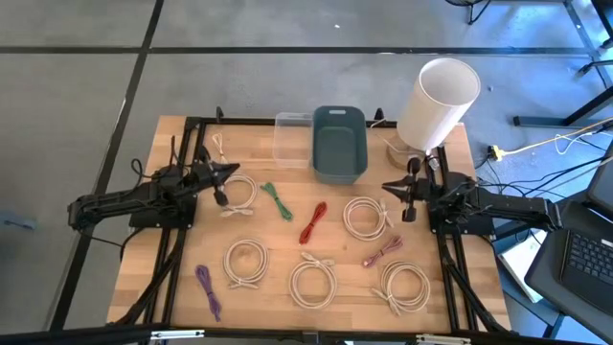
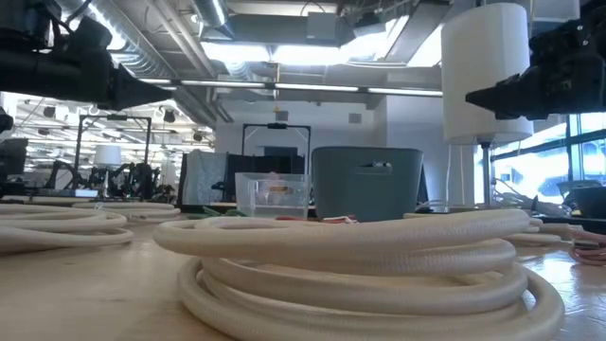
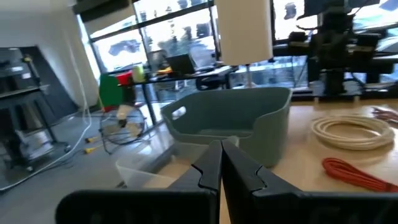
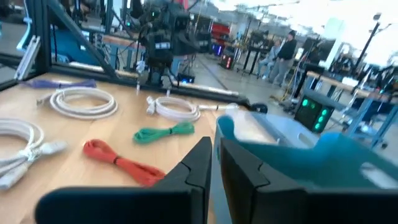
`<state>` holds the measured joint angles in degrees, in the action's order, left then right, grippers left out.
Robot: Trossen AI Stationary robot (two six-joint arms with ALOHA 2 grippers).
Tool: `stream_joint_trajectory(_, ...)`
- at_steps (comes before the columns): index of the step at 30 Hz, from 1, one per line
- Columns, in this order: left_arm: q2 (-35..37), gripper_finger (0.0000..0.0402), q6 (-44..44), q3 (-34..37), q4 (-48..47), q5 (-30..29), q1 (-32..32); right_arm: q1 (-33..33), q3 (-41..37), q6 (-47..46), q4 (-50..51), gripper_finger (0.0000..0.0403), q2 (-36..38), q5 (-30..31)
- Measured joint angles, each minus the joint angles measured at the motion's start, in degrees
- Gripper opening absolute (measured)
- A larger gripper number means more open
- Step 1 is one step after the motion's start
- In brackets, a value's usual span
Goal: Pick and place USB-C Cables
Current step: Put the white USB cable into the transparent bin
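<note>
Several cream-white coiled cables lie flat on the wooden table, among them one (image 1: 239, 192) just below my left gripper, one (image 1: 365, 217) near my right gripper and one (image 2: 360, 265) close to the low camera. Short tied bundles lie between them: green (image 1: 278, 199), red (image 1: 313, 222), purple (image 1: 208, 289) and pinkish-brown (image 1: 381, 252). My left gripper (image 1: 233, 172) (image 3: 221, 163) hovers shut at the table's left, pointing level toward the middle. My right gripper (image 1: 387, 186) (image 4: 215, 160) hovers at the right, fingers all but together, holding nothing.
A grey-blue bin (image 1: 339, 144) and a clear box (image 1: 293, 139) stand at the table's far edge, with a white cylindrical lamp (image 1: 438, 103) at the far right. A laptop (image 1: 584, 259) and loose wiring lie off the table's right edge.
</note>
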<state>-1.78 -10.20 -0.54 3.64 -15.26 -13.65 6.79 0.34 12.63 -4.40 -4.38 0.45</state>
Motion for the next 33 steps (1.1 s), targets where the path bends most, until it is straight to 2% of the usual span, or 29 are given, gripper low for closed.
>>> stream_joint_trajectory(3, 0.0, 0.0006, 0.3, 0.0, 0.3, -0.1, 0.0, 0.1, 0.0, 1.1, -7.2, 0.0037, 0.0, 0.9)
stream_joint_trajectory(6, 0.0, 0.0004, 0.4, 0.0, 1.7, -0.1, 0.0, 0.1, 0.0, 1.4, -14.6, 0.0037, 0.0, -0.8)
stream_joint_trajectory(10, 0.0, 0.0001, 2.1, 0.0, 5.3, -0.1, 0.0, 0.1, 0.0, 0.2, -18.9, 0.0037, 0.0, -1.6)
stream_joint_trajectory(14, 0.0, 0.0002, 4.1, 0.0, 8.7, -0.1, 0.0, 0.1, 0.0, -9.3, -20.7, 0.0037, 0.0, -1.6)
stream_joint_trajectory(20, 0.0, 0.0008, 11.2, 0.0, 11.5, 1.8, 0.0, 0.1, 0.0, -23.8, -17.9, 0.0037, -1.5, -2.5)
stream_joint_trajectory(27, 0.0, 0.0006, 19.1, -0.7, 9.3, 12.7, 0.0, 0.1, 0.0, -37.5, -19.0, 0.0037, -6.7, -11.3)
stream_joint_trajectory(30, -0.9, 0.0010, 22.5, -3.2, 4.3, 15.0, 0.0, -1.1, 0.4, -39.2, -22.5, 0.0037, -9.6, -14.9)
stream_joint_trajectory(33, -4.3, 0.0016, 26.3, -5.6, -0.3, 16.1, 0.0, -3.4, 4.1, -37.5, -23.4, 0.0037, -13.1, -18.3)
